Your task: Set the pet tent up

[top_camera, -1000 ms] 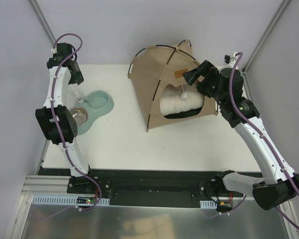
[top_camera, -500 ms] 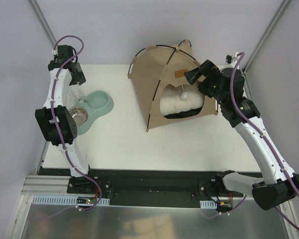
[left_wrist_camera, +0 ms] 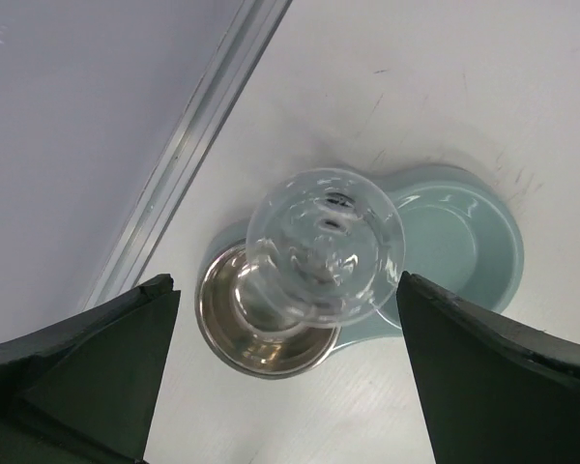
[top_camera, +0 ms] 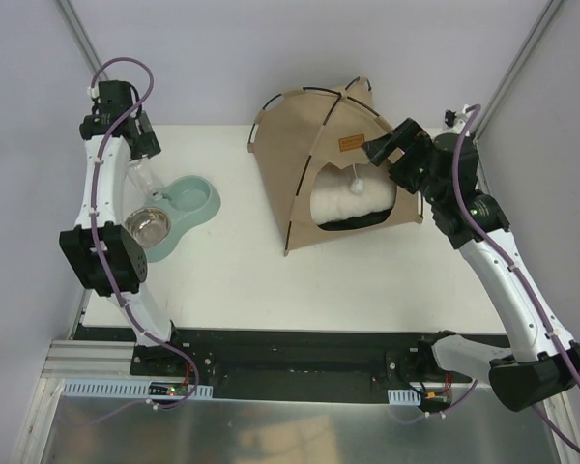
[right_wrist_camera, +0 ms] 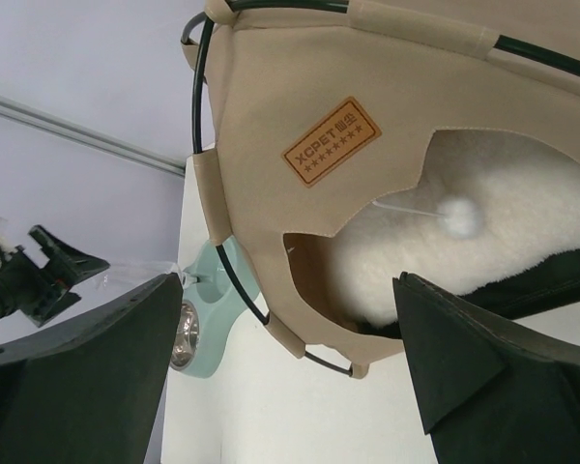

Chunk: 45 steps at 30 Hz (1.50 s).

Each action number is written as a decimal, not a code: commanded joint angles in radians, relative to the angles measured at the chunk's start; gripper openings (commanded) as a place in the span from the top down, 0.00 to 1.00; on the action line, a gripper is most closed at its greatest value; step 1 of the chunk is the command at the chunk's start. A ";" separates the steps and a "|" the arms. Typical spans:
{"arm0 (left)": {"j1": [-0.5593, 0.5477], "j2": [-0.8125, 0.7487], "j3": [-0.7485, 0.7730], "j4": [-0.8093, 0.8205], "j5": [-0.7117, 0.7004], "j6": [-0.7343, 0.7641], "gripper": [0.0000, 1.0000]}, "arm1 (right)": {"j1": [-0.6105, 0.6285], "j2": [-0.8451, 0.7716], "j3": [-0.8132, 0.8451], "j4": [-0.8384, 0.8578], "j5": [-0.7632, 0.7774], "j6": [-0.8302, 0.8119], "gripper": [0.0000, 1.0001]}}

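The pet tent [top_camera: 314, 145] stands upright on the far right part of the table [top_camera: 271, 280], its back at the far edge. Its doorway faces the near right corner, towards my right arm. A fluffy white cushion [top_camera: 353, 201] lies inside, and the white pom-pom [right_wrist_camera: 459, 215] hangs in the doorway in front of it.

My right gripper [top_camera: 379, 150] hovers just beside the doorway face, up near the brown label [right_wrist_camera: 331, 141]. Its fingers are spread wide and hold nothing. From that wrist the tent lies straight ahead, with the black pole [right_wrist_camera: 196, 97] arching down the left of the front panel.

My left gripper [top_camera: 145, 155] is well apart from the tent, above the far left corner. It hangs over the clear bottle [left_wrist_camera: 324, 246] on the teal feeder [top_camera: 188, 203], fingers wide on either side of it and not touching it, so nothing is held.

So the right arm is plainly the nearer one. Any nudge or check on the tent should go to it, approaching from the doorway side. To my eye the frame is already up and little remains. The risk I see is snagging the pom-pom string or pushing the light frame towards the far edge.
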<state>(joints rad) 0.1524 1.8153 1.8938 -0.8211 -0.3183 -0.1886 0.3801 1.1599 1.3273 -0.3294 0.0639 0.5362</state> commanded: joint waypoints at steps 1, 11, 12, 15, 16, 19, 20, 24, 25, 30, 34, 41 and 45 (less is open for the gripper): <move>0.010 -0.164 0.041 -0.042 -0.004 0.023 0.01 | -0.018 -0.063 0.015 -0.043 0.017 0.007 0.01; 0.009 -0.444 -0.053 -0.098 0.373 -0.060 0.01 | -0.041 -0.075 0.140 -0.377 0.174 0.002 0.03; 0.004 -0.461 -0.073 -0.098 0.459 -0.075 0.01 | -0.041 -0.065 0.162 -0.423 0.191 0.008 0.03; -0.059 -0.511 -0.152 -0.098 0.565 -0.135 0.01 | -0.043 -0.048 0.219 -0.538 0.257 0.024 0.03; -0.104 -0.530 -0.177 -0.098 0.567 -0.146 0.01 | -0.041 -0.046 0.234 -0.572 0.273 0.024 0.01; -0.200 -0.626 -0.278 -0.098 0.553 -0.204 0.01 | -0.041 -0.055 0.269 -0.678 0.332 0.039 0.01; -0.212 -0.666 -0.318 -0.099 0.562 -0.228 0.01 | -0.041 -0.061 0.276 -0.716 0.350 0.044 0.01; -0.220 -0.832 -0.455 -0.111 0.533 -0.270 0.01 | -0.041 -0.085 0.282 -0.850 0.395 0.064 0.01; -0.220 -0.896 -0.479 -0.122 0.501 -0.272 0.01 | -0.041 -0.092 0.274 -0.885 0.402 0.073 0.01; -0.218 -1.057 -0.486 -0.228 0.325 -0.279 0.01 | -0.041 -0.169 0.231 -0.990 0.442 0.110 0.01; -0.218 -1.155 -0.452 -0.348 0.181 -0.298 0.01 | -0.041 -0.252 0.259 -1.048 0.503 0.082 0.01; -0.218 -1.298 -0.418 -0.515 0.007 -0.340 0.01 | -0.043 -0.437 0.227 -1.097 0.634 0.042 0.01; -0.218 -1.294 -0.320 -0.663 -0.040 -0.356 0.01 | -0.041 -0.509 0.265 -1.149 0.680 0.038 0.01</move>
<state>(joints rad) -0.0685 0.5167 1.4818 -1.3006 -0.2504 -0.5045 0.3435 0.6937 1.5612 -1.3338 0.6518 0.6044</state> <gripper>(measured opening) 0.990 0.990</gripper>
